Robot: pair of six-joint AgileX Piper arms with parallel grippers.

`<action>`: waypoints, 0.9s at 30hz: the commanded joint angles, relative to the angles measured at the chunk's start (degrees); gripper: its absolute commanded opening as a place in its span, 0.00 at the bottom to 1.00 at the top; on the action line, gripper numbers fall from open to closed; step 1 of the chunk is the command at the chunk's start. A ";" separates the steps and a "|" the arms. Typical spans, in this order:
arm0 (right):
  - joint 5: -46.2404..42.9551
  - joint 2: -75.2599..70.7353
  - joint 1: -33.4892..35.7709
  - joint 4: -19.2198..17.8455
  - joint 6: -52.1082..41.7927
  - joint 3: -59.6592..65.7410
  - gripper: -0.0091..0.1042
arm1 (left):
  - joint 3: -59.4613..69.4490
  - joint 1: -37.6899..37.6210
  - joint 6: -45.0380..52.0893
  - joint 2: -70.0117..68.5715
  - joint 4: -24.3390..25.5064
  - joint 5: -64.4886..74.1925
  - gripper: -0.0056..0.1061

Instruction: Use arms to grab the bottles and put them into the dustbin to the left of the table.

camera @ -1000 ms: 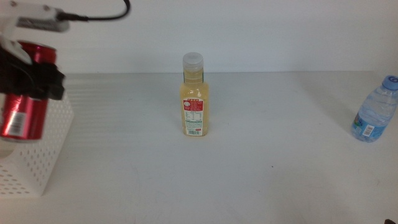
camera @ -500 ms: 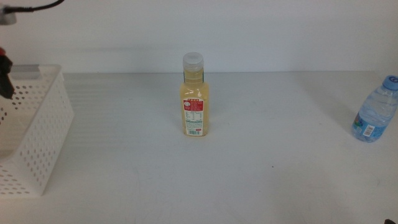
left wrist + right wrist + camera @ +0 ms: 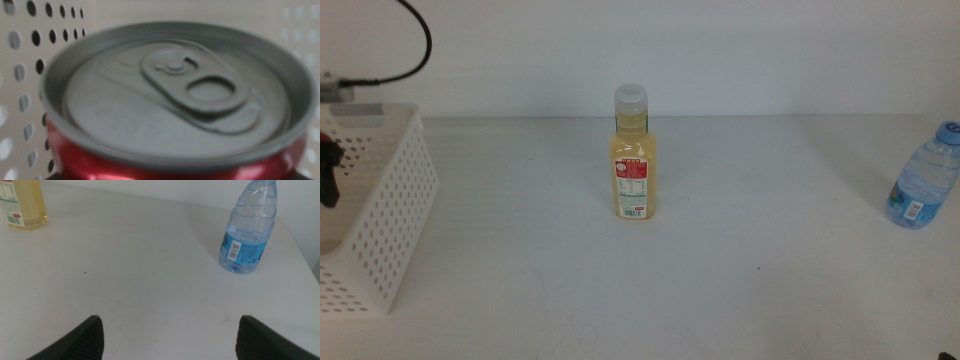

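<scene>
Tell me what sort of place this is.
Probably a robot lab test bench: a bare white table against a blank wall, holding only a juice bottle, a water bottle and a perforated white dustbin.

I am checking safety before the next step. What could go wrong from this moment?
1. The red can fills the left wrist view with perforated dustbin wall behind it. Whether the left claw grips it is not visible, so pulling away might drag it back out.
2. The water bottle stands close to the table edge; the right claw, open, could knock it off.
</scene>
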 commanded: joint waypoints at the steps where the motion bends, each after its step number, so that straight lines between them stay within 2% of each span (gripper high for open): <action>1: -4.38 -1.63 -0.25 -0.12 -0.45 -0.42 0.76 | -2.27 0.00 -1.37 -2.05 0.78 -0.82 0.01; 8: -4.38 -1.63 -0.25 -0.12 -0.45 -0.42 0.76 | -2.27 0.00 -1.37 2.01 1.80 -0.75 0.01; 22: -4.38 -1.63 -0.25 -0.12 -0.45 -0.42 0.76 | -2.27 -0.17 -4.33 5.63 -0.39 -1.36 0.01; 25: -4.38 -1.63 -0.25 -0.12 -0.45 -0.42 0.76 | -2.27 -0.17 -3.98 5.63 -0.63 -1.44 0.04; 27: -4.38 -1.63 -0.25 -0.12 -0.45 -0.42 0.76 | -2.27 -0.17 -3.66 5.63 -0.99 -1.28 0.13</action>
